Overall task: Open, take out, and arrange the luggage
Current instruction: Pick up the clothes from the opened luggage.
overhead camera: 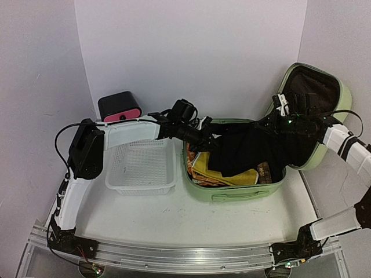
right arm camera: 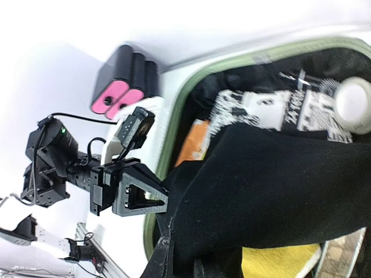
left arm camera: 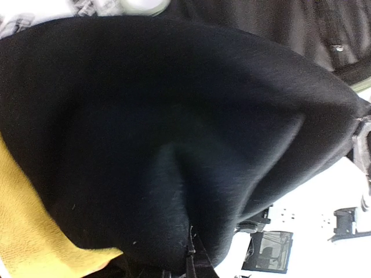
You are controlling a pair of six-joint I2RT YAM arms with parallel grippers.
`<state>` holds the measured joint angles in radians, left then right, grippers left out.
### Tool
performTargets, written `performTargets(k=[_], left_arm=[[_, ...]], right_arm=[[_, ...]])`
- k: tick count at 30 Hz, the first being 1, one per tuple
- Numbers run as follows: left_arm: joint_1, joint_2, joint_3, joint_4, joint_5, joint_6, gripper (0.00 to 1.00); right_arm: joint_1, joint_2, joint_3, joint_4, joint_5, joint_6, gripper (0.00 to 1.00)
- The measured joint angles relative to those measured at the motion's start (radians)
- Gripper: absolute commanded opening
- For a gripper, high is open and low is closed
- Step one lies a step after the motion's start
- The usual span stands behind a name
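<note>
Just right of the white basket [overhead camera: 142, 184] sits the luggage [overhead camera: 243, 194], nearly touching it. Its base lies flat and open, and its handle side faces the arm bases. From overhead the base's wider span runs left to right, away from the basket. The lid [overhead camera: 343, 95] stands tilted at the end farthest from the basket, its black lining facing back toward the basket.

Over the base, a black cloth [overhead camera: 243, 147] is stretched between the two pincers. The left gripper [overhead camera: 204, 138], at the basket-side rim, is clenched on one edge. The right gripper [overhead camera: 283, 119], on the lid side, is closed on the opposite edge. A yellow cloth [overhead camera: 217, 171] lies under the black one in the basket-side half.
</note>
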<state>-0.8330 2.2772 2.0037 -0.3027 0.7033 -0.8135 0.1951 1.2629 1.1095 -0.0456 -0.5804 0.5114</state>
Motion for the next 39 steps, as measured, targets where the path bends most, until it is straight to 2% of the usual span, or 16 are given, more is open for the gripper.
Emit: performTargets(k=[2, 6, 9, 15, 24, 27, 33, 36, 39], left_arm=[[-0.002, 0.007, -0.022, -0.002, -0.001, 0.001, 0.23], [-0.012, 0.054, -0.024, 0.002, -0.010, -0.002, 0.49], [-0.032, 0.088, -0.024, 0.009, -0.024, -0.004, 0.61], [-0.067, 0.093, -0.036, 0.042, -0.060, -0.010, 0.66], [-0.080, 0.107, -0.026, 0.058, -0.083, -0.064, 0.63], [-0.087, 0.148, 0.038, 0.045, -0.079, -0.085, 0.58], [-0.103, 0.237, 0.162, 0.043, -0.075, -0.134, 0.55], [-0.109, 0.282, 0.226, 0.056, -0.076, -0.164, 0.43], [-0.113, 0.326, 0.277, 0.075, -0.091, -0.188, 0.24]], right_arm=[[0.000, -0.006, -0.018, -0.016, 0.031, -0.001, 0.10], [0.000, -0.041, -0.081, -0.063, 0.113, -0.006, 0.11], [0.000, -0.064, -0.113, -0.096, 0.192, -0.014, 0.12], [0.002, -0.075, -0.130, -0.119, 0.321, -0.036, 0.12], [0.002, -0.072, -0.144, -0.119, 0.373, -0.054, 0.12], [0.002, -0.072, -0.144, -0.118, 0.377, -0.055, 0.12], [0.002, -0.078, -0.182, -0.077, 0.330, -0.053, 0.14], [0.002, -0.081, -0.204, -0.062, 0.284, -0.052, 0.14], [0.002, -0.082, -0.214, -0.055, 0.254, -0.050, 0.14]])
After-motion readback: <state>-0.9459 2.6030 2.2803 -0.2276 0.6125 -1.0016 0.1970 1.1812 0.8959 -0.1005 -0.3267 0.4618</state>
